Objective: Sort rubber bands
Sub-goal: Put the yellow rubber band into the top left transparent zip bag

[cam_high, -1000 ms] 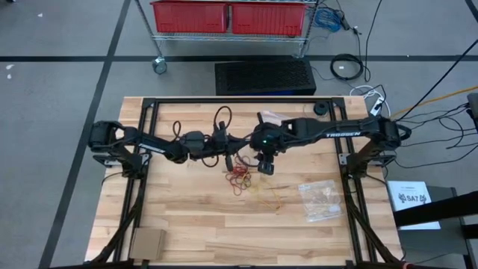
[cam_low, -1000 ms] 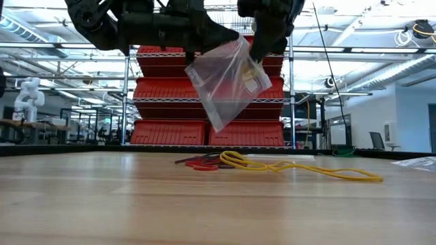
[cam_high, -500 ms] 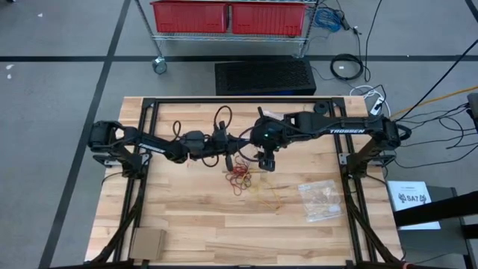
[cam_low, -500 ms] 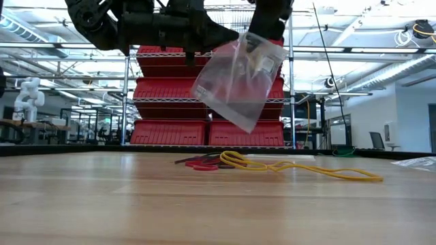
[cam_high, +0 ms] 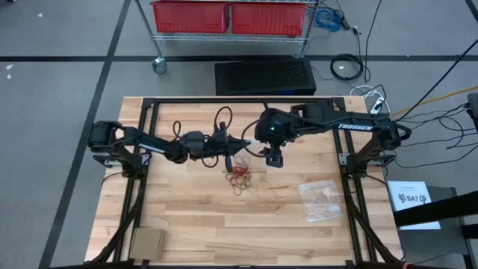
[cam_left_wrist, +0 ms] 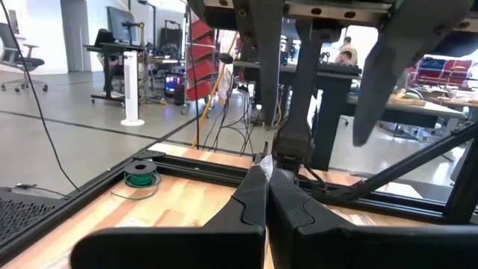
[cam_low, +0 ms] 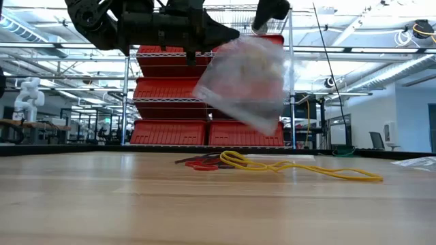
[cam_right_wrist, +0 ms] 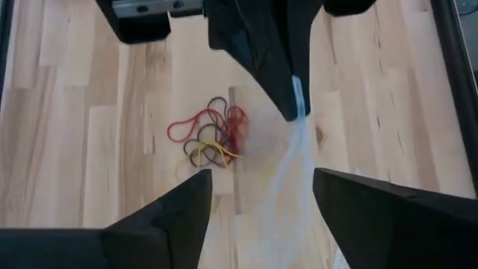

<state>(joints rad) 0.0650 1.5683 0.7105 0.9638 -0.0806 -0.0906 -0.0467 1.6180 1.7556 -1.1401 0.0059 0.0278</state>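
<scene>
A clear plastic bag [cam_low: 246,83] with a few bands inside hangs above the table from my left gripper [cam_high: 240,145], which is shut on it. The bag [cam_right_wrist: 290,161] also shows in the right wrist view, below the left gripper's shut fingers [cam_right_wrist: 278,71]. My right gripper [cam_right_wrist: 258,194] is open and sits above the bag, its fingers well apart on either side; in the high view it is just right of the left one [cam_high: 274,158]. Loose red, yellow and dark rubber bands [cam_high: 239,176] [cam_right_wrist: 211,139] [cam_low: 219,162] lie in a small heap on the wood under the bag. My left gripper pinches the clear bag by its top edge [cam_right_wrist: 297,96] between its two shut fingers, which come in level from the table's left. A sliver of the plastic [cam_left_wrist: 261,163] shows at the fingertips. The bag hangs below the fingers, lifted clear of the table.
A second clear bag [cam_high: 321,200] holding tan bands lies flat toward the table's right. A long yellow band [cam_low: 320,170] trails from the heap. A brown cardboard piece [cam_high: 147,243] lies at the near left corner. A black frame [cam_high: 142,134] borders the tabletop.
My right gripper has risen nearly straight up away from the bag's mouth. The bag, still hanging from the left gripper, has swung after it and shows blurred now. The heap on the table has stayed put.
</scene>
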